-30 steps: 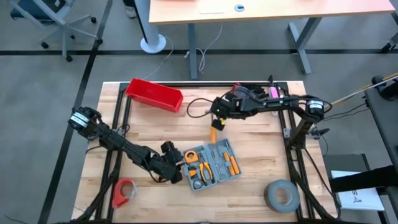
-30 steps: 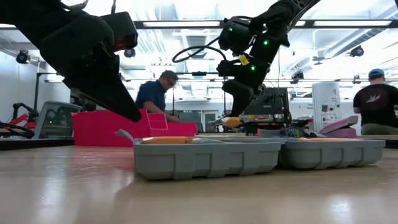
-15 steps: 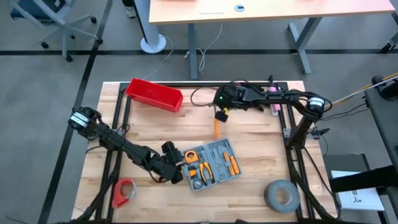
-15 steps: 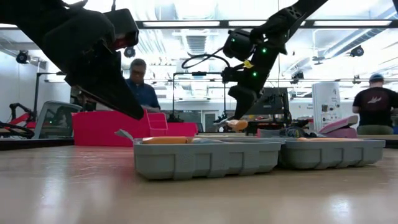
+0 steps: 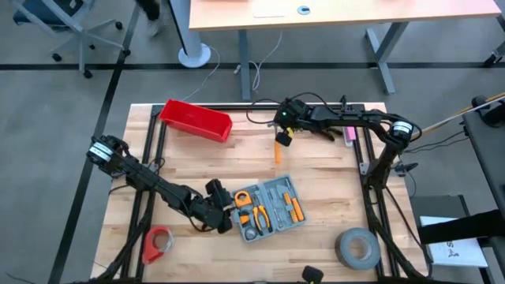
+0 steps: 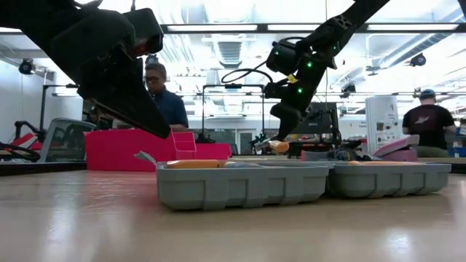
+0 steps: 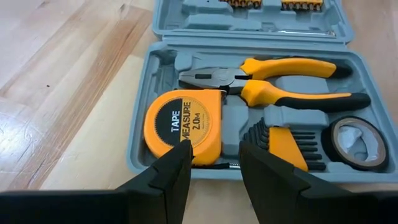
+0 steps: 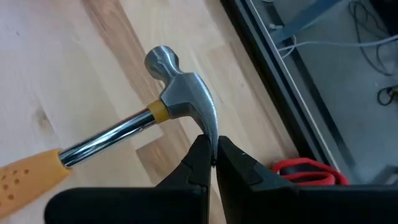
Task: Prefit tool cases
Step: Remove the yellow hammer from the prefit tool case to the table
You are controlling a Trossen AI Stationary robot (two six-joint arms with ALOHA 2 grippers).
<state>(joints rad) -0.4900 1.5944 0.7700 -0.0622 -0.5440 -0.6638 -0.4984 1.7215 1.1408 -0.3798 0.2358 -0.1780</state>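
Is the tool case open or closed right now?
Open. The tool case lies flat on the table with both halves spread, showing the tape measure and pliers in their recesses.

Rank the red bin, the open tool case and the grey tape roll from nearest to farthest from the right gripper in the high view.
From the right gripper, which grips the hammer:
1. Red bin, at the table's far left.
2. Tool case, open at the near middle.
3. Grey tape roll, near right corner.
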